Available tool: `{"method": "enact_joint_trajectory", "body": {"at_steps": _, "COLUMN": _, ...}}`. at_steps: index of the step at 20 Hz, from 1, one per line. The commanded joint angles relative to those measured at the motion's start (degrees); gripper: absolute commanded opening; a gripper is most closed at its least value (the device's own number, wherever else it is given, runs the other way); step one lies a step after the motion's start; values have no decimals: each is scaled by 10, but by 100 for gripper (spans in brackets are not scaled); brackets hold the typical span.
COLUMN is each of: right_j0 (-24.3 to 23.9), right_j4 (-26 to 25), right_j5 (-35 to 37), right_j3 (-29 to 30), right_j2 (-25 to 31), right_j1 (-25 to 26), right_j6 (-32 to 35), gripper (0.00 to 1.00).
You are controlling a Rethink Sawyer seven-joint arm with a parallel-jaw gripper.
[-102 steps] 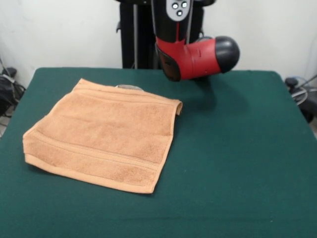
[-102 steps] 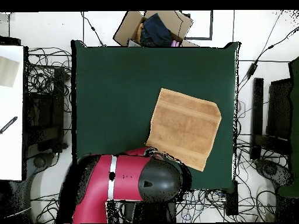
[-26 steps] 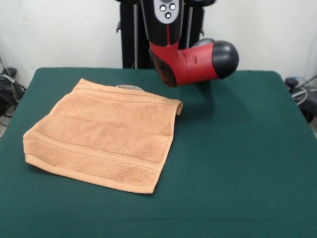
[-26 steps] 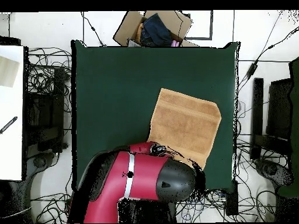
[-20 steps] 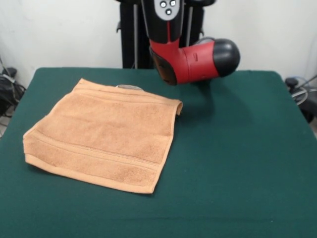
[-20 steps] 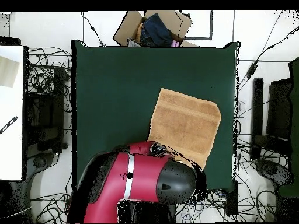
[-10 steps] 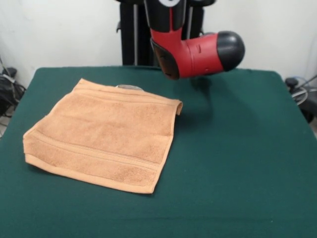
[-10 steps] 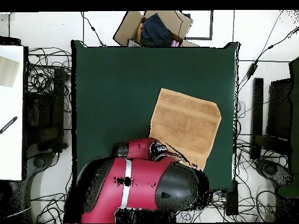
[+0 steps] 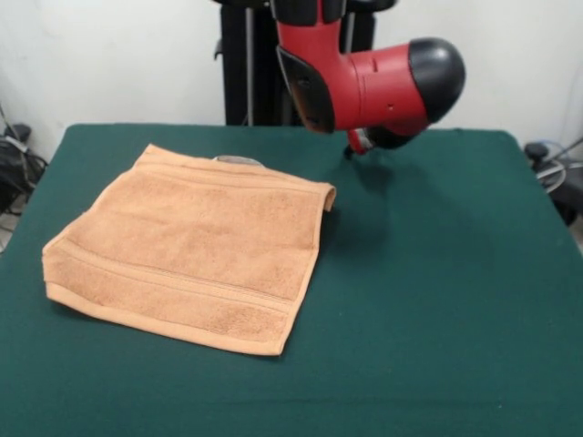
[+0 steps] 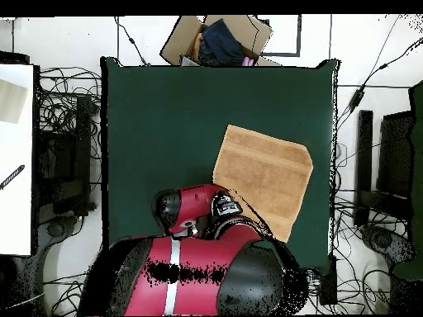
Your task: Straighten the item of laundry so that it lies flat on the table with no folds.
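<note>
The item of laundry [image 9: 191, 246], an orange-tan towel, lies spread on the left half of the green table [image 9: 437, 273]. Band stripes run near its hems. Its far right corner [image 9: 328, 196] curls up a little, and a pale tag [image 9: 239, 161] peeks out at its far edge. In the overhead view the towel [image 10: 263, 180] sits toward the table's [image 10: 165, 124] lower right. The red and black arm [image 9: 364, 82] hangs above the table's far side, clear of the towel. Only a small piece of the gripper [image 9: 357, 144] shows beneath the arm's elbow.
A cardboard box [image 10: 216, 40] holding dark cloth stands past the table's top edge in the overhead view. Cables [image 10: 66, 107] lie on the floor along both sides. A white surface [image 10: 16, 149] runs down the left edge.
The arm's elbow has risen and swung to the right in the front view, and now looms larger. The towel has not moved.
</note>
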Motion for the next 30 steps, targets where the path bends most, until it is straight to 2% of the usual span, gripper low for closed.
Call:
{"method": "enact_joint_trajectory", "body": {"at_steps": 1, "right_j0": 8, "right_j4": 41, "right_j5": -38, "right_j3": -69, "right_j2": 57, "right_j1": -32, "right_j6": 68, "gripper": 100}}
{"method": "enact_joint_trajectory", "body": {"at_steps": 13, "right_j0": 3, "right_j4": 52, "right_j5": -40, "right_j3": -53, "right_j2": 49, "right_j1": -44, "right_j6": 61, "gripper": 100}}
{"method": "enact_joint_trajectory", "body": {"at_steps": 30, "right_j0": -2, "right_j4": 49, "right_j5": -43, "right_j3": -59, "right_j2": 48, "right_j1": -39, "right_j6": 54, "gripper": 100}}
